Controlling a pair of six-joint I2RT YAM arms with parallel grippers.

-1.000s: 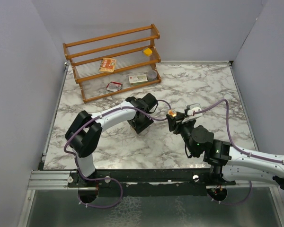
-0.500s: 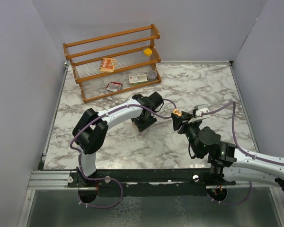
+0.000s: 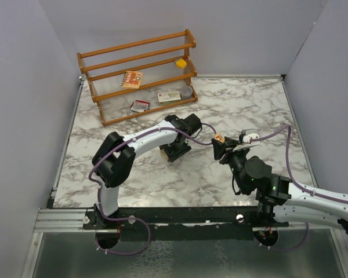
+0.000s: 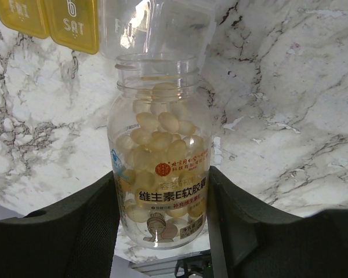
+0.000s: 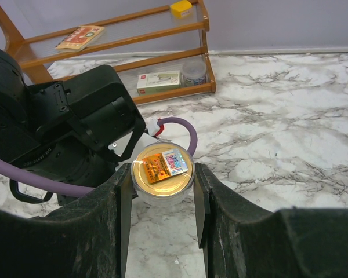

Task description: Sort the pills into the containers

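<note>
Two grips over the marbled surface (image 3: 249, 104) inside grey walls (image 3: 249, 35): left fingers (image 4: 95, 226) clamp a pill bottle (image 4: 162, 174), right fingers (image 5: 98, 226) its round lid (image 5: 161, 168).

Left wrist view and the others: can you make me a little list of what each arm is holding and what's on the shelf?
left fingers: shut on pill bottle, lid off, full of pale capsules
right fingers: shut on the bottle's round lid
pill organiser: yellow lids FRI and SAT, just past the bottle's mouth
wooden rack: yellow box higher up, grey tin on bottom level
</note>
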